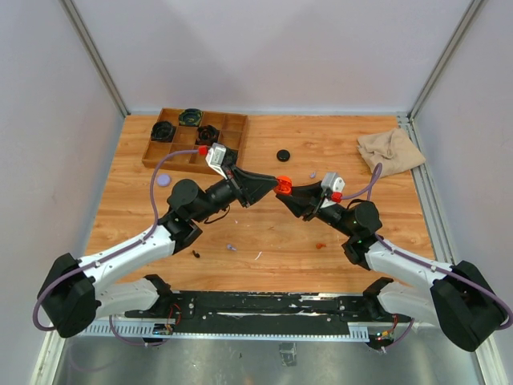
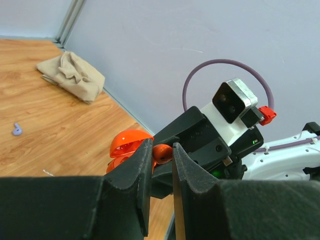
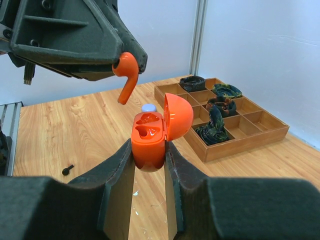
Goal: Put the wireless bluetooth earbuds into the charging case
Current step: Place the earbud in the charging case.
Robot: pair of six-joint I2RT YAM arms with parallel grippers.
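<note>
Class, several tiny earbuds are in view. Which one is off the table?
The orange earbud, pinched in the left fingers near the open orange case; the black earbud and lavender earbud lie loose on the table.

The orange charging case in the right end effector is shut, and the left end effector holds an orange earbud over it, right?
Not quite. The orange charging case is open, with its lid swung up, as the right wrist view shows. The rest stands: the right end effector grips the case, and the left end effector holds an orange earbud over it.
</note>
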